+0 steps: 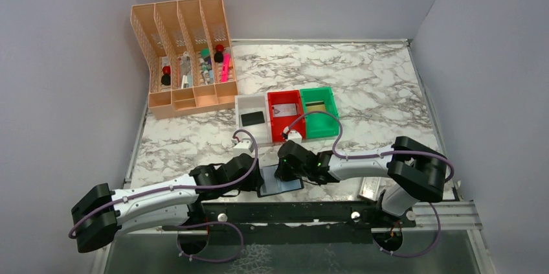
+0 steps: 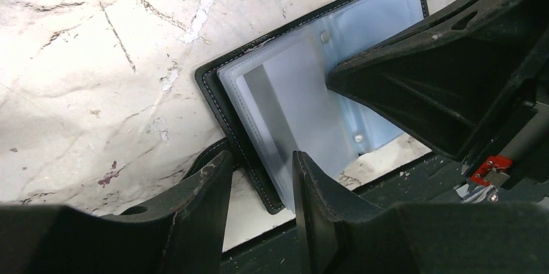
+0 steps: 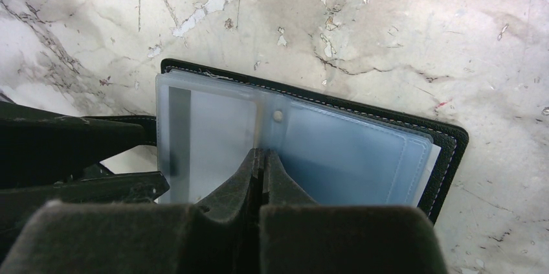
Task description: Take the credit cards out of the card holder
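Evidently the two arms are sharing the work on the card holder point(image 1: 285, 186), which lies open and flat on the bench point(image 1: 362, 79), close to its near edge and between the two wrists. The left pincer point(image 2: 261, 160) has its jaws partly parted and straddles one end of the holder. One finger lies on the clear sleeve and the other just outside the black stitched edge, so I judge it is bracing the holder, not pinching it. The right pincer point(image 3: 262, 154) is fully closed, its tips pressed together on the glossy blue-grey pockets near the centre fold. Whether a leaf of plastic is caught between them is hidden. That narrow closed point would suit prying at a pocket mouth. A pale card with a darker strip seems to sit in one pocket, though the sheen makes this uncertain. Farther back stand a white tray point(image 1: 252, 104) with a black card point(image 1: 252, 118), a red tray point(image 1: 270, 118) with a printed card point(image 1: 285, 111) and a green tray point(image 1: 320, 125) with a yellowish card point(image 1: 315, 105), which suggests the task is well along. The surface is white marble with grey veining and some small stains. Plain pale grey walls close it in on three sides, and a peach mesh organizer point(image 1: 184, 60) of small items stands at the far left.
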`<control>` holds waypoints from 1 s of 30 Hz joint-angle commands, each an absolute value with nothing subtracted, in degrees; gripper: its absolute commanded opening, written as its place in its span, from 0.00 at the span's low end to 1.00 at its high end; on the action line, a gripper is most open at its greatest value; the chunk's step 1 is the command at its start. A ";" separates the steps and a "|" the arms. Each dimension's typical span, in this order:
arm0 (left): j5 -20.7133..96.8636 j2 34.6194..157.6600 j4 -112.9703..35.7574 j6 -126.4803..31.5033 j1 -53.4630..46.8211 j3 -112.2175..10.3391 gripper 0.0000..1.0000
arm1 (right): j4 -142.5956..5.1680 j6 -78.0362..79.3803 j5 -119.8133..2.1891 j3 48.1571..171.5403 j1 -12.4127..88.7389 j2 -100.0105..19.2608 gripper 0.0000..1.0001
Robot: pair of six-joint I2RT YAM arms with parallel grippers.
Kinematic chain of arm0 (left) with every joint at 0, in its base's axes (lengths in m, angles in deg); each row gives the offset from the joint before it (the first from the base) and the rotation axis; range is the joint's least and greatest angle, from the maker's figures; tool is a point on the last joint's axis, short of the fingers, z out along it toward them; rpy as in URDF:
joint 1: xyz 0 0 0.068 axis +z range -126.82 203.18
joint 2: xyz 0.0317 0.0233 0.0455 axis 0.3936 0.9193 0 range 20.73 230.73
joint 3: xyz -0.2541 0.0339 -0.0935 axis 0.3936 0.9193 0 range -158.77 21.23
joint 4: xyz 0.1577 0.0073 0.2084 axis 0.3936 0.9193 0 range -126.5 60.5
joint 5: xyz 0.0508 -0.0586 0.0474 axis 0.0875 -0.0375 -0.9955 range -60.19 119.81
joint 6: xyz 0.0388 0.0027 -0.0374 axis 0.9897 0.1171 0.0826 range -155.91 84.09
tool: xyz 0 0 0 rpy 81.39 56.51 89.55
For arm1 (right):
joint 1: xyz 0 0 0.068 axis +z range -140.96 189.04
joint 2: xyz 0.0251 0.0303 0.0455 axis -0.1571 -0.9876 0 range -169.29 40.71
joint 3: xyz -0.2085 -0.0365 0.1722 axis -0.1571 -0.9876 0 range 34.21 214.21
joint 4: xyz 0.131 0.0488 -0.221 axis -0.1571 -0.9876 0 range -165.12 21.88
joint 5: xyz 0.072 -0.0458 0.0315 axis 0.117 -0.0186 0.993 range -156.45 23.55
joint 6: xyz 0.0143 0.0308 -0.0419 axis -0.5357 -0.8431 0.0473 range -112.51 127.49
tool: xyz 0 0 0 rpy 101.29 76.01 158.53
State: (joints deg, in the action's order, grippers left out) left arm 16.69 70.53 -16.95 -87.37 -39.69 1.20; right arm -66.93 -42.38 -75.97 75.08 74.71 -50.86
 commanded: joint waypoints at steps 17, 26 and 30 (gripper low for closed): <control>19.26 73.20 -25.16 -86.62 -39.97 1.74 0.41 | -75.50 -39.82 -77.93 71.93 74.34 -55.01 0.01; 18.86 71.24 -24.58 -86.63 -40.01 1.59 0.41 | -75.28 -39.64 -77.67 72.15 74.34 -55.57 0.01; 17.32 71.53 -21.80 -87.06 -40.01 1.37 0.41 | -75.41 -39.53 -77.69 72.37 74.34 -55.55 0.01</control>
State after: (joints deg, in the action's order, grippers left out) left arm 17.87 72.00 -22.50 -87.02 -39.69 1.24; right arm -66.82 -41.94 -75.82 75.10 74.71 -50.97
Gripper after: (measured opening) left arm 0.418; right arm 0.016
